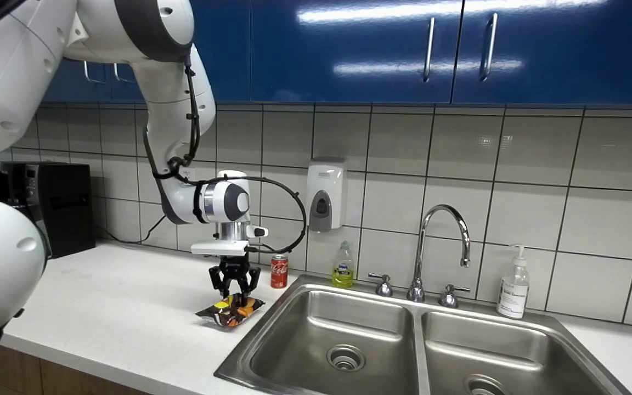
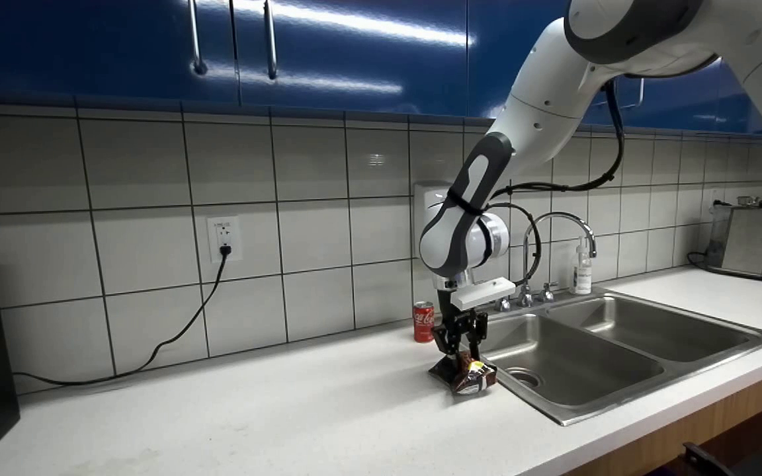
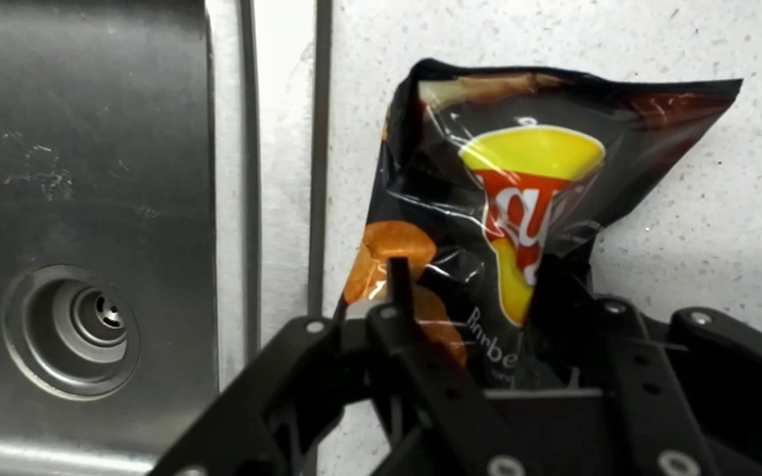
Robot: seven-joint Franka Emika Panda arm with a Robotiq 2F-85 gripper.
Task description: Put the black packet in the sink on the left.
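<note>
The black packet [image 1: 229, 315] with a yellow and red logo and orange chip pictures lies on the white counter beside the sink's edge. It also shows in an exterior view [image 2: 477, 379] and, creased and folded, in the wrist view [image 3: 533, 155]. My gripper [image 1: 235, 298] points down over it, also seen in an exterior view [image 2: 465, 356]. In the wrist view its fingers [image 3: 472, 281] are partly closed with the packet's middle squeezed between them; packet parts stick out past both fingers. The left sink basin [image 1: 288, 351] also shows in the wrist view [image 3: 123, 198].
A red Coke can [image 1: 279, 272] stands behind the gripper. A dish soap bottle [image 1: 343, 269], faucet [image 1: 419, 252] and white pump bottle [image 1: 513, 291] stand along the sink's back. The right basin [image 1: 491, 343] adjoins. A soap dispenser [image 1: 327, 192] hangs on the wall.
</note>
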